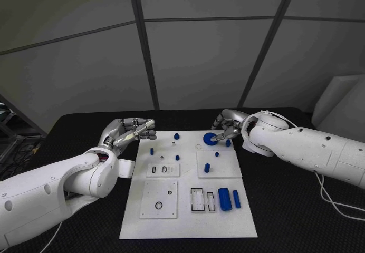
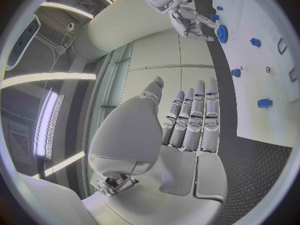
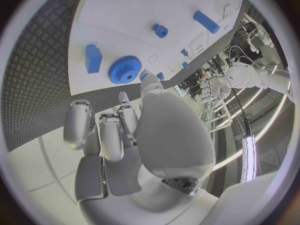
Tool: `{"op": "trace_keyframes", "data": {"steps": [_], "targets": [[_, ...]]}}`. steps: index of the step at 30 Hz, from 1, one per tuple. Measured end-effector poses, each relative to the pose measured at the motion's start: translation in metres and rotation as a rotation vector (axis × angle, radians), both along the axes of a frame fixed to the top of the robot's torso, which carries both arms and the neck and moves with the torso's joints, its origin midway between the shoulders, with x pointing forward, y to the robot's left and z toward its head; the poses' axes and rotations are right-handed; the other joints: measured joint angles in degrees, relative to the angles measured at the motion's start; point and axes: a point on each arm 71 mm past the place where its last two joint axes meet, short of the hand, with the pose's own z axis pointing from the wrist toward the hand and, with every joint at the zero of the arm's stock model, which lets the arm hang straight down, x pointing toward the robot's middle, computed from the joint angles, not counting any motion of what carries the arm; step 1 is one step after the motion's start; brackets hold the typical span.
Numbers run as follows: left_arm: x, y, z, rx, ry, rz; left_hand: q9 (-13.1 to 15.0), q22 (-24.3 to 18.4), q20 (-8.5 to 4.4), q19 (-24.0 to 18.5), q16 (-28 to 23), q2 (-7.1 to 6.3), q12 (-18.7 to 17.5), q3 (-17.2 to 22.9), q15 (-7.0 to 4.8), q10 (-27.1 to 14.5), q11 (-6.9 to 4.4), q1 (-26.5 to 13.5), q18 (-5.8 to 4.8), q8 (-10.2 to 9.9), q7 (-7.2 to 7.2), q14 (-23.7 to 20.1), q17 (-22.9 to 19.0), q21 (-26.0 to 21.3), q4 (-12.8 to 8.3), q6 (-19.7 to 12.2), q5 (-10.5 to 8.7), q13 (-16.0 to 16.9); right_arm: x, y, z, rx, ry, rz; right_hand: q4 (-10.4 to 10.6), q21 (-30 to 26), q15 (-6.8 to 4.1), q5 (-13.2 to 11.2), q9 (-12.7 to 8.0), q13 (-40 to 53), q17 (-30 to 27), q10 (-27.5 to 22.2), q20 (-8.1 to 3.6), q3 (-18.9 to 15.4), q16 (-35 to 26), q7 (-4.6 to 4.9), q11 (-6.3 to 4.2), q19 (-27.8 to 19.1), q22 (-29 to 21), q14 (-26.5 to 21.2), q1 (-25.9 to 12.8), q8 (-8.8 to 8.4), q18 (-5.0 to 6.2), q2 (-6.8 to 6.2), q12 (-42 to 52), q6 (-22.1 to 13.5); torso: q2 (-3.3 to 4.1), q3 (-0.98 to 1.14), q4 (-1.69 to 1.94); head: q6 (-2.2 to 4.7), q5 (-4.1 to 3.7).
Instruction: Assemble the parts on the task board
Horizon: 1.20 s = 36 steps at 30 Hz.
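blue gear (image 1: 210, 138) beside right hand (image 1: 228, 128)

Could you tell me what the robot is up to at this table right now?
It is assembling small blue parts on the white task board. The right hand is at the board's far edge with its fingertips at a blue gear; whether it actually grips the gear is hard to tell. The left hand hovers open beside the board's far left corner, holding nothing. Two blue cylinders lie loose near the board's near right side, and several small blue pegs stand around the middle.
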Motion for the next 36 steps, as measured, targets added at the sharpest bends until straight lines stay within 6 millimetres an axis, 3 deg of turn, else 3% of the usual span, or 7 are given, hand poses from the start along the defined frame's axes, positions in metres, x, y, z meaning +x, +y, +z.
{"op": "trace_keyframes", "data": {"steps": [36], "targets": [[0.0004,-0.0002,-0.0003,0.0,0.001,-0.001,0.0,0.03,0.0,0.01,-0.21,0.0,0.0,-0.1,0.0,0.0,0.0,0.0,-0.01,0.01,0.0,0.0,0.02,0.0,-0.1,0.0,0.0,0.0,0.0077,0.0111,-0.0076,-0.092,0.038,0.029,-1.83,0.85,0.0,0.0,-0.02,0.77,-0.02,1.64,0.0,1.48,0.42,-0.45,-0.23,0.8,1.59,0.0,2.21,1.51,0.02,2.21,3.54,1.21,-0.01,0.01,-0.11,-0.93,0.23]]}}
